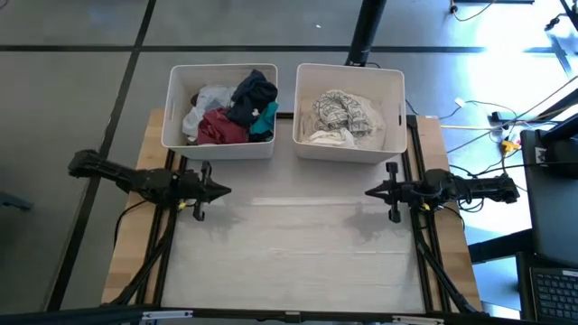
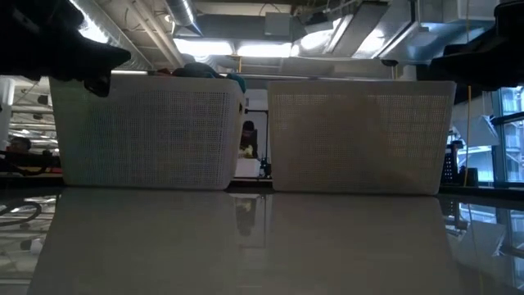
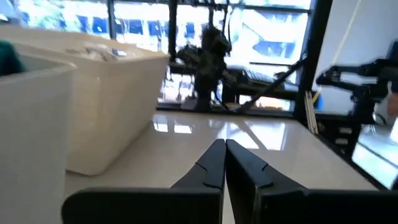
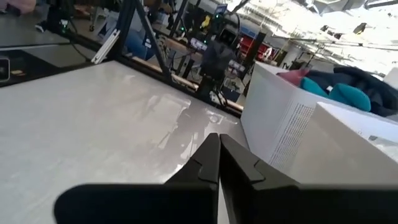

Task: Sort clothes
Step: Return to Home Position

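High view: clothes [image 1: 230,113] lie in the two bins [image 1: 217,150], on the far side of both arms, equally near each. Left gripper [image 1: 226,190] & right gripper [image 1: 368,190] face each other, tips pinched together, empty. You likely just park.

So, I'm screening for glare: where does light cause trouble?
Low view: ceiling lights shine behind the left bin and right bin. Left wrist view: windows reflect off the table. High view: faint shadows beneath the left gripper and right gripper.
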